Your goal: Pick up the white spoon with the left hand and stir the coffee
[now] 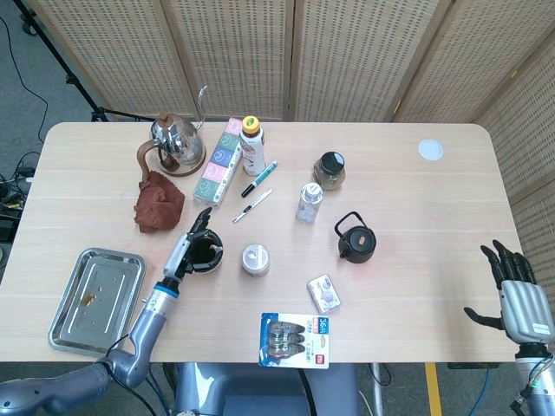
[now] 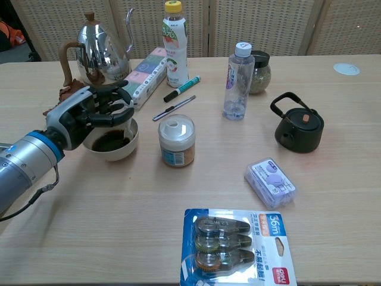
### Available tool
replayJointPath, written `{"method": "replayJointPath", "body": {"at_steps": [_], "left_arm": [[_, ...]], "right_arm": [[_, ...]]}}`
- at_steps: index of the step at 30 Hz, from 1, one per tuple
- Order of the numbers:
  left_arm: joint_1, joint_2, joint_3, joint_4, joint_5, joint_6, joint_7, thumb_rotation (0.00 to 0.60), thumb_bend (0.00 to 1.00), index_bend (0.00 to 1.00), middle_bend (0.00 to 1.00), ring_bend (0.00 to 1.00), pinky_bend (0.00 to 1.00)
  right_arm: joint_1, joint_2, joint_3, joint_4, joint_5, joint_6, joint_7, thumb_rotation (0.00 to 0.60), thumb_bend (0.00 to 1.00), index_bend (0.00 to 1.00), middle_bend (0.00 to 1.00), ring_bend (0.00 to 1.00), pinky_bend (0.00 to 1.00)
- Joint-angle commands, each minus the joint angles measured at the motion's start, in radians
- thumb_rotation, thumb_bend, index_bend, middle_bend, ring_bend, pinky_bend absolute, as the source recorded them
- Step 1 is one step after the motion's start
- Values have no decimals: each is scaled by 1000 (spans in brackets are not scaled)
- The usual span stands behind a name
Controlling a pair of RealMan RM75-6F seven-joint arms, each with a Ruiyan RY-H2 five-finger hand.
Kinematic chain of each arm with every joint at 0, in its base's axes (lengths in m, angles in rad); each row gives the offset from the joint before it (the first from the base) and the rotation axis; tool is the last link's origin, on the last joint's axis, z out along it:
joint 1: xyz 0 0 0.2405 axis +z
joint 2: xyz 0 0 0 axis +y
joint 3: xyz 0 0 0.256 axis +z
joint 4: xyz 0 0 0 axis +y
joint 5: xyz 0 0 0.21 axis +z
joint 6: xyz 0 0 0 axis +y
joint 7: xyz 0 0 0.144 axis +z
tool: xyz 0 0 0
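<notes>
A white bowl of dark coffee (image 2: 113, 143) stands at the table's front left and also shows from the head view (image 1: 208, 256). My left hand (image 2: 94, 113) hovers over the bowl's far left rim, fingers curled toward the thumb. The white spoon reaches down from those fingers into the coffee and its lower part shows below them. In the head view the left hand (image 1: 187, 245) covers the bowl's left side. My right hand (image 1: 517, 291) hangs off the table's front right corner, fingers spread and holding nothing.
Behind the bowl stand a steel kettle (image 2: 102, 51), a tissue box (image 2: 141, 77) and a brown cloth (image 1: 158, 203). A capped jar (image 2: 176, 140) stands right beside the bowl. A metal tray (image 1: 95, 298) lies at the front left, a black teapot (image 2: 299, 126) to the right.
</notes>
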Motion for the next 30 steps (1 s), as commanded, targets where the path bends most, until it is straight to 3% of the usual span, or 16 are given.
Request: {"method": "replayJointPath", "body": {"at_steps": [1,15,30], "left_arm": [[16,8,23,-17,16,15,-16,600,496,632,0,0,0],[47,0,32,41,18,53,-52,600,497,632,0,0,0],[4,-49,-3,107,11,37,-37,600,495,633,0,0,0]], "right_arm": [[0,0,-1,-1,-2,1,0,600,0,0,0,0,0],[0,-3,-4,-1,-3,0,-8,600,0,0,0,0,0],[2,-5,-3,3,2,-5,-4,600,0,0,0,0,0]]}}
